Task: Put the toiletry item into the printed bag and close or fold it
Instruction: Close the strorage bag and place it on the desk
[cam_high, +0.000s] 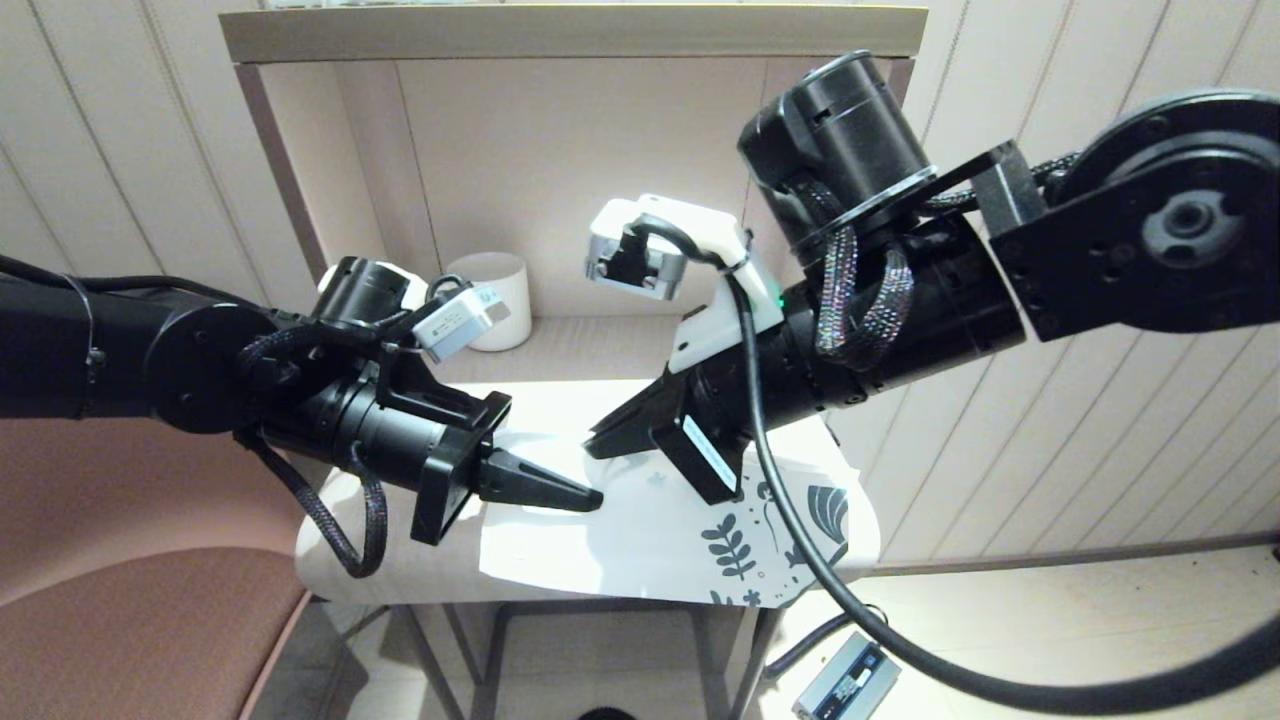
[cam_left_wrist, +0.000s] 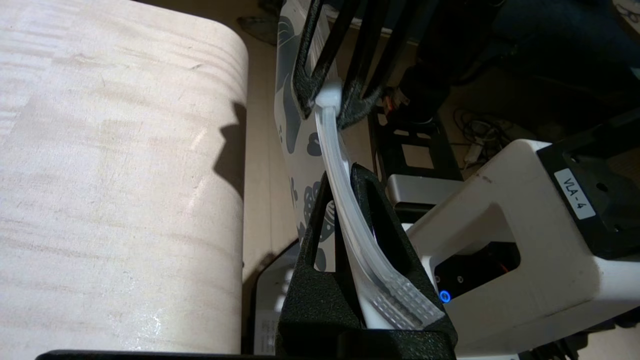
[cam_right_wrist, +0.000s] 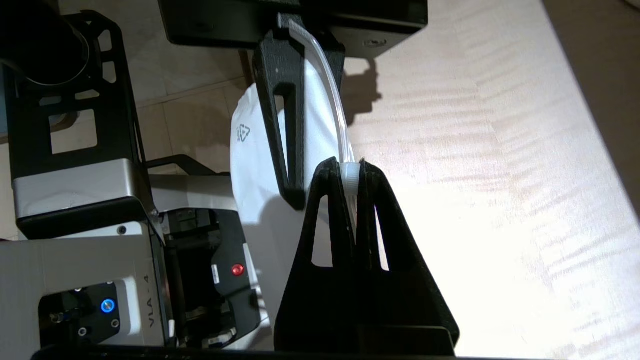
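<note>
Plainly, "VLA-4" label (cam_left_wrist: 574, 194), recycling mark (cam_right_wrist: 243, 133)

Both arms are built of matte black cylindrical segments, with braided black cable sleeving looped around the joints. The left claw (cam_high: 590, 498) is formed by black tapered fingers with triangular cut-outs, mounted on a flat black plate. The right claw (cam_high: 598, 442) has the same textured black fingers. A white camera housing (cam_high: 680, 250) is fixed above the right wrist, a smooth black cable is led from it, and a small green light is shown beside it. A white label reading "VLA-4" (cam_left_wrist: 574, 192) is stuck on a black bracket
</note>
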